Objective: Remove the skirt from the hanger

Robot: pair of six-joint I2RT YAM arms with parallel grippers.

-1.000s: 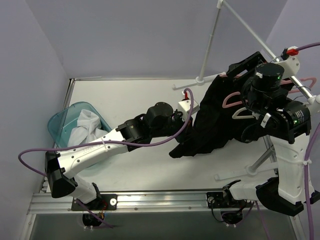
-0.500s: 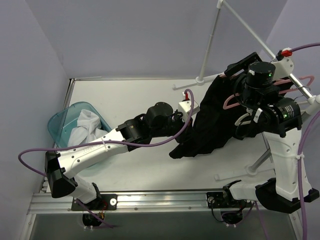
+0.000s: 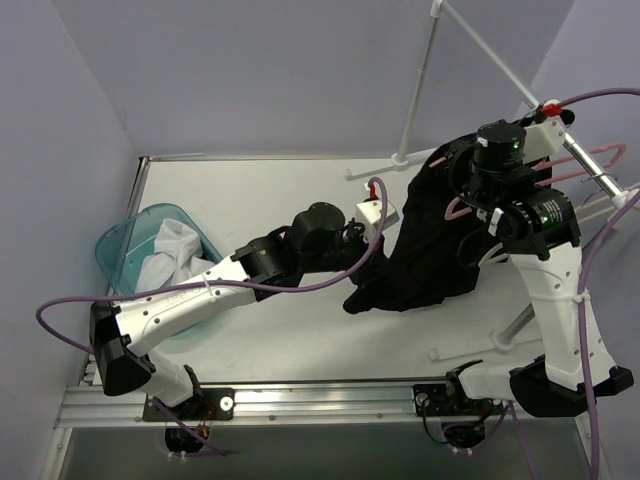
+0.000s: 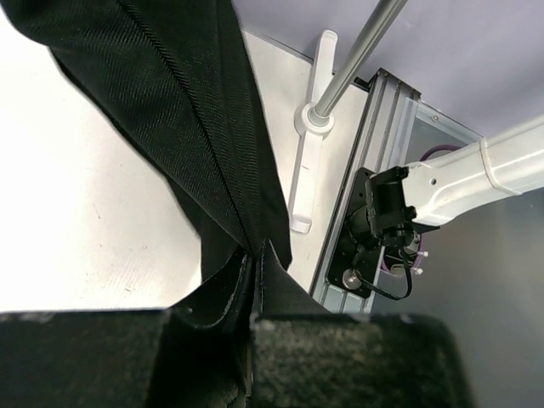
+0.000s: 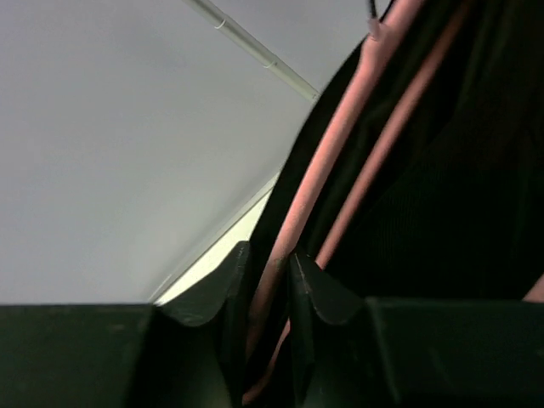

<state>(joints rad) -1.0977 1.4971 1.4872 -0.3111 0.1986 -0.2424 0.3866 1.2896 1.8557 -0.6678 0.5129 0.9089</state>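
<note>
A black skirt (image 3: 425,250) hangs from a pink hanger (image 3: 462,203) at the right, its lower part held in the air above the white table (image 3: 250,200). My left gripper (image 3: 385,222) is shut on the skirt's left edge; in the left wrist view the black fabric (image 4: 212,127) runs pinched between the closed fingers (image 4: 252,280). My right gripper (image 3: 458,170) is high on the right, shut on a pink hanger arm (image 5: 327,153), which passes between its fingertips (image 5: 265,263) with skirt fabric (image 5: 450,195) beside it.
A teal basket (image 3: 125,250) with white cloth (image 3: 170,255) stands at the table's left. A white garment rack (image 3: 425,80) with a floor foot (image 4: 310,153) rises at the back right. A white hanger (image 3: 490,250) hangs by the skirt. The aluminium rail (image 3: 300,400) runs along the near edge.
My right arm has moved down and slightly to the left, its gripper closing on the pink hanger. The skirt has bunched more narrowly under it. The left arm has barely moved.
</note>
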